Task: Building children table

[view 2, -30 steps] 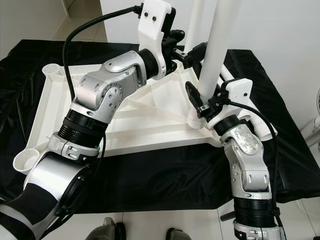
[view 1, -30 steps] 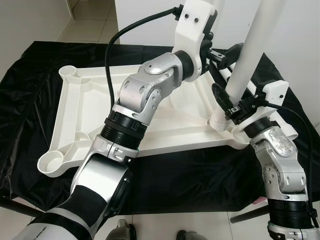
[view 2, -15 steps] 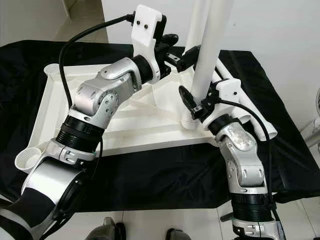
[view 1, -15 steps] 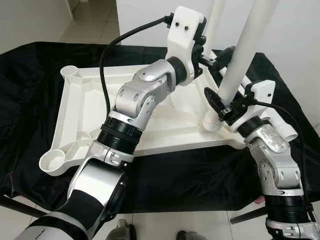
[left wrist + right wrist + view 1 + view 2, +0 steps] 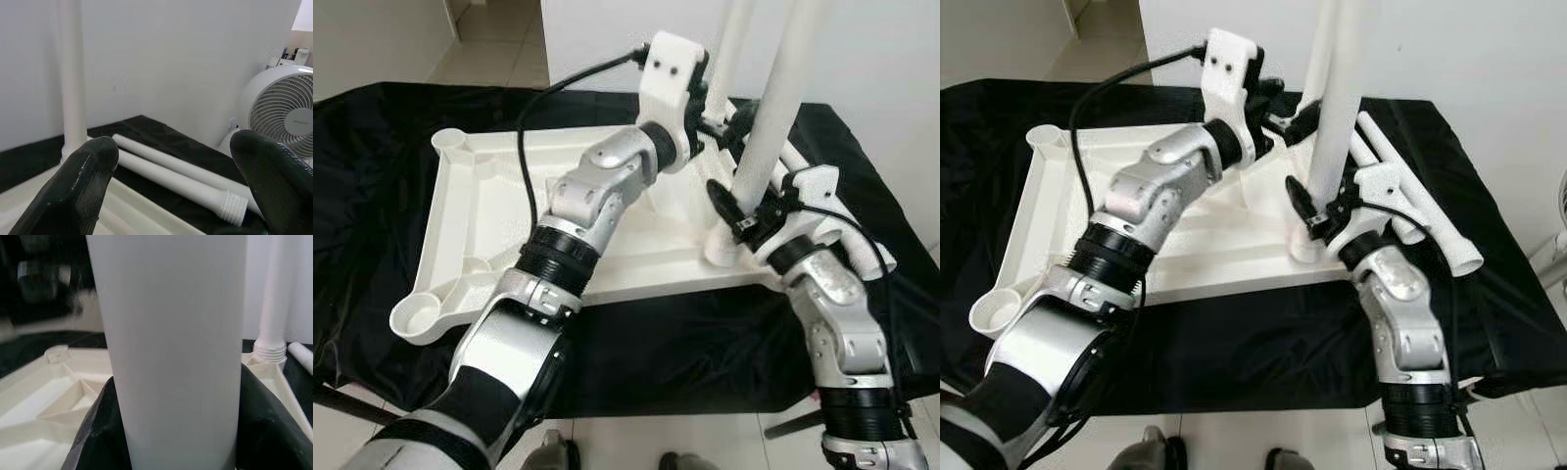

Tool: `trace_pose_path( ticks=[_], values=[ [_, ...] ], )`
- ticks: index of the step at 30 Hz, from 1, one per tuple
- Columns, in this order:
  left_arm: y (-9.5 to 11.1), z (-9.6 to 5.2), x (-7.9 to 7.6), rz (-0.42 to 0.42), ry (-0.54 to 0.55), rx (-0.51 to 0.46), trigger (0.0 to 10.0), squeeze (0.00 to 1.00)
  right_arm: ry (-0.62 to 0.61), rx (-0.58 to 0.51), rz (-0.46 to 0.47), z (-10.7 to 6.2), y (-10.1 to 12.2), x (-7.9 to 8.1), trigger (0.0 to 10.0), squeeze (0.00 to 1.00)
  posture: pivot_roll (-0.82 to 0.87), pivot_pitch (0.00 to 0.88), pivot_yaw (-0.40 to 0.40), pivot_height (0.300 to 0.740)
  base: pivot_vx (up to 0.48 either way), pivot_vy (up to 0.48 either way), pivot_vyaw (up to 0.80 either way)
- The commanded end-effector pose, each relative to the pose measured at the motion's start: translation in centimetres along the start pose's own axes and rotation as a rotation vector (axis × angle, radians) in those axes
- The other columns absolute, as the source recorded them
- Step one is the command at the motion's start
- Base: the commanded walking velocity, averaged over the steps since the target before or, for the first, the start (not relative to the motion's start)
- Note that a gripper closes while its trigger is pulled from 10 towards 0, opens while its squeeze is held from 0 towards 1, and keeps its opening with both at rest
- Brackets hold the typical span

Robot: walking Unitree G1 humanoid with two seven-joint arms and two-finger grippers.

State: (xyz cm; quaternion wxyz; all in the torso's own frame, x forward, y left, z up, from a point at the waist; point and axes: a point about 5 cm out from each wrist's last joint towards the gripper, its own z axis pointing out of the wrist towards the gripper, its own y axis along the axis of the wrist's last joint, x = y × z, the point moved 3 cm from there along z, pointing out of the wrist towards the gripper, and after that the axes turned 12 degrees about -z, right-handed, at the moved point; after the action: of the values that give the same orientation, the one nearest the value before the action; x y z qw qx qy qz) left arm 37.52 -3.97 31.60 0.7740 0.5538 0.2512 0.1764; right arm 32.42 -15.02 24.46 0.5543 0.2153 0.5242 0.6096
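the white tabletop point(image 5: 480, 211) lay upside down on a black cloth point(image 5: 372, 127), its corner sockets facing up so the legs could be stood into them. the right gripper point(image 5: 741, 208) was clamped around the near table leg point(image 5: 773, 108), low on the shaft just above the near right socket point(image 5: 724, 250), a grip that likely served to keep the leg upright while its threaded end seated. a second leg point(image 5: 1324, 39) already stood upright in the far right corner. the left gripper point(image 5: 1283, 113) reached across the tabletop toward that far corner with its fingers point(image 5: 83, 181) spread apart and holding nothing, perhaps ready to steady a leg. two spare legs point(image 5: 186, 176) lay side by side on the cloth just beside the tabletop's right edge, waiting for the two empty left sockets point(image 5: 416, 315). a white fan point(image 5: 281, 110) stood beyond the table
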Motion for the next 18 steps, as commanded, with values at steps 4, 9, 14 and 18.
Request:
trace_pose_path(
  ticks=[4,9,14,18],
  values=[
    [-0.4,-0.6,-2.0,-0.109,-0.143,0.001,10.0,0.0,-0.138,-0.041,0.025,-0.9,0.7,-1.5,10.0,0.0,0.0,0.103,0.022,0.74,0.0,0.0,0.0],
    [-0.5,-1.7,-0.2,-0.161,-0.075,-0.041,10.0,0.0,-0.245,-0.044,0.04,-1.4,0.5,-2.2,10.0,0.0,-0.01,0.101,0.023,0.74,0.0,0.0,0.0],
    [-1.7,-2.9,2.2,-0.187,0.015,-0.066,10.0,0.0,-0.332,-0.031,0.061,-1.5,0.1,-2.8,10.0,0.0,-0.01,0.1,0.021,0.74,0.0,0.0,0.0],
    [-2.4,-4.0,3.8,-0.209,0.094,-0.078,10.0,0.0,-0.377,-0.01,0.061,-1.4,-0.3,-2.9,10.0,0.0,-0.01,0.098,0.018,0.74,0.0,0.0,0.0]
  ],
)
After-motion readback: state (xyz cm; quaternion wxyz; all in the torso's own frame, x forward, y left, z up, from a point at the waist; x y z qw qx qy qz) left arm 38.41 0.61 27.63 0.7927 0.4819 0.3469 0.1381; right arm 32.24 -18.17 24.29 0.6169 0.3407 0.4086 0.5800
